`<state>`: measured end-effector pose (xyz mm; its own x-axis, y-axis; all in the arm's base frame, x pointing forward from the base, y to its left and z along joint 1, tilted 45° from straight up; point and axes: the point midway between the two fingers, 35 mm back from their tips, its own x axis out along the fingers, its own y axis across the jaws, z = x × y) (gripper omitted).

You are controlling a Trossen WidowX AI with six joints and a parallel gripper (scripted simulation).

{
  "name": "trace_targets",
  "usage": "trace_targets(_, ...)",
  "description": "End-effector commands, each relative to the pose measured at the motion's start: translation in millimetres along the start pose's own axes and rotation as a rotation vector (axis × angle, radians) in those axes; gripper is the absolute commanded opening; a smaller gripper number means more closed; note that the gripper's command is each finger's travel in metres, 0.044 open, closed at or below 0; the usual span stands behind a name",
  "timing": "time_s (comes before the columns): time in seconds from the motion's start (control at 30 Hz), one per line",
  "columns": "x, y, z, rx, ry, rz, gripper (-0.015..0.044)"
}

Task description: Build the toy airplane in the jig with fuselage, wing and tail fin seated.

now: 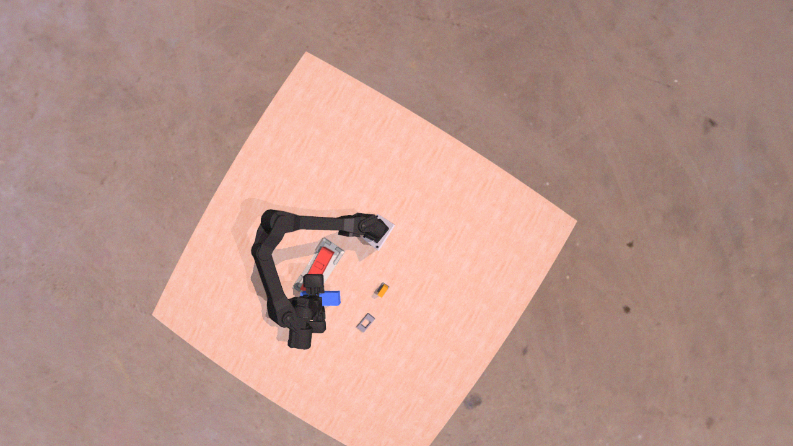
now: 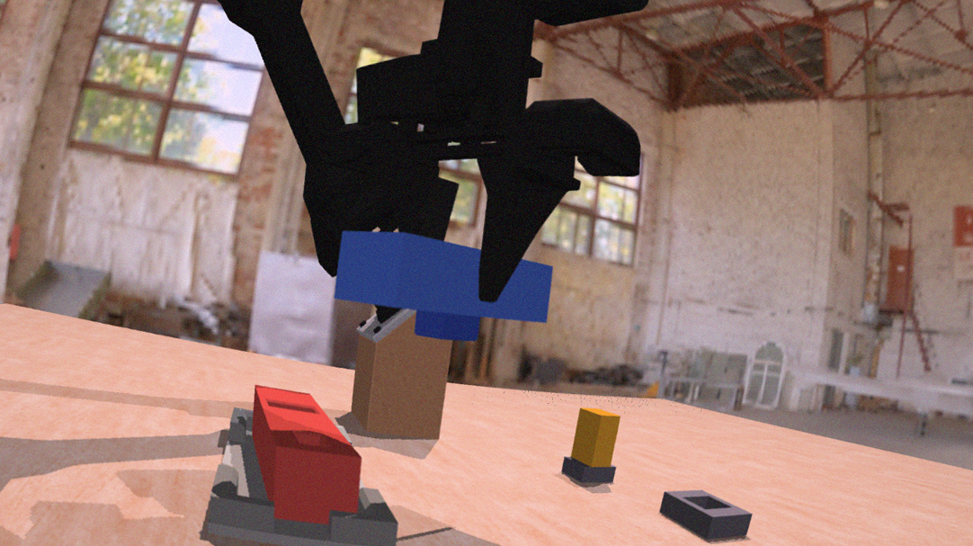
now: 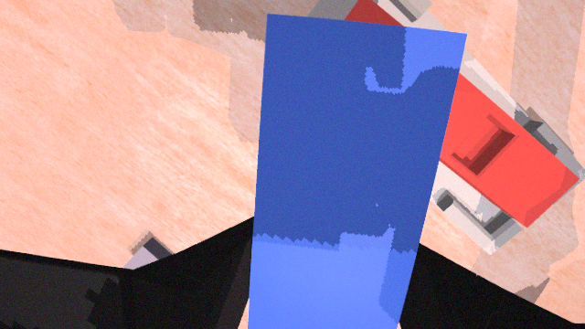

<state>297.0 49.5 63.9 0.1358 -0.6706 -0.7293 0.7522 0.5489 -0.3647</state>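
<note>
My gripper is shut on the blue wing and holds it in the air with its tab pointing down. The red fuselage lies in the grey cradle, and a socket shows open on its top. The wing hangs beside the near end of the fuselage, above it and not touching. The orange tail fin stands upright in a small dark holder.
An empty dark holder lies on the table near the tail fin. The arm's brown base block stands behind the cradle. The arm arches over the cradle's left side.
</note>
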Motion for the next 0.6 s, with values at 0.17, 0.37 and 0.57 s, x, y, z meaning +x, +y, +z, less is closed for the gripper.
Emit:
trace_targets(0.17,5,-27,12,0.149,-0.009,0.001,0.0)
trace_targets(0.37,10,-45,18,0.243,-0.013,-0.002,0.0)
trace_targets(0.57,15,-63,22,0.336,-0.019,-0.006,0.0)
